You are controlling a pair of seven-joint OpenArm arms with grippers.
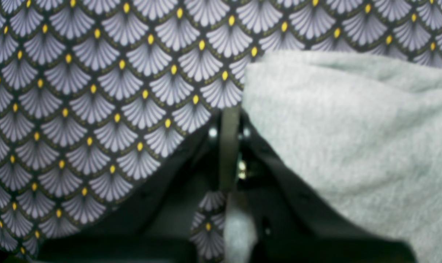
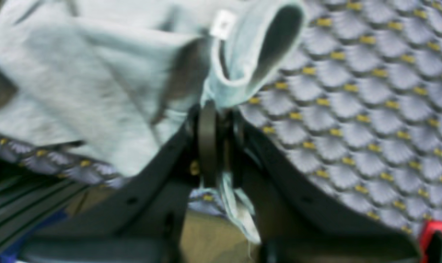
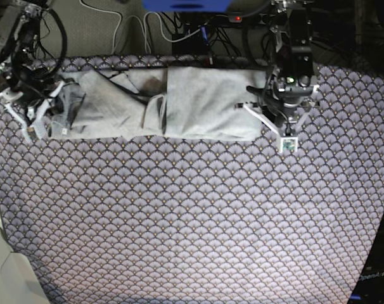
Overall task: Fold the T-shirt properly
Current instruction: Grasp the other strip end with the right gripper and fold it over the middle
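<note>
My right end effector pinches the T-shirt

My left end effector is empty and my right end effector is clamped on one edge of the T-shirt, which lies stretched along the far side of the patterned surface.

Open patterned cloth fills the near and middle table, offering unobstructed passage for either arm. The T-shirt lies stretched in a band along the far edge, with the left gripper at one end and the right gripper at the other. Cables and equipment crowd the space behind.
</note>
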